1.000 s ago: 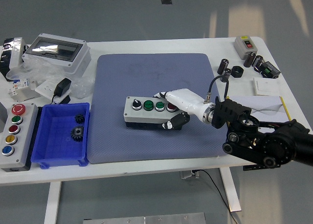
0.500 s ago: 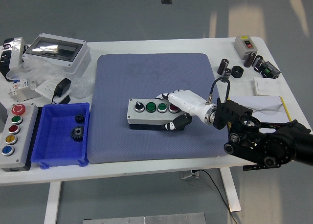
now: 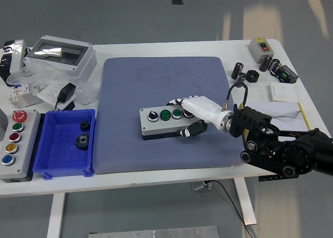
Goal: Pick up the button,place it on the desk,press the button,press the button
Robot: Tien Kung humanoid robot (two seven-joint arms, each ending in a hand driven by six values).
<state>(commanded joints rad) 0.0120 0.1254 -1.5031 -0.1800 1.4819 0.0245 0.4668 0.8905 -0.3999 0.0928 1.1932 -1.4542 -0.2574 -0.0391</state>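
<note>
A grey button box with a black knob, two green buttons and a red one lies on the blue mat near its middle. My right hand, white with black fingertips, reaches in from the right and is shut on the box's right end: fingers lie over its top by the red button, the thumb presses its front side. The left arm is out of sight.
A second button box with several coloured buttons sits at the left edge beside a blue bin holding two gears. A clear-lidded enclosure, an adapter and bags lie back left. Small black parts, a switch and paper lie at the right.
My right hand has dragged the grey button box a little to the right across the mat, keeping its grip.
</note>
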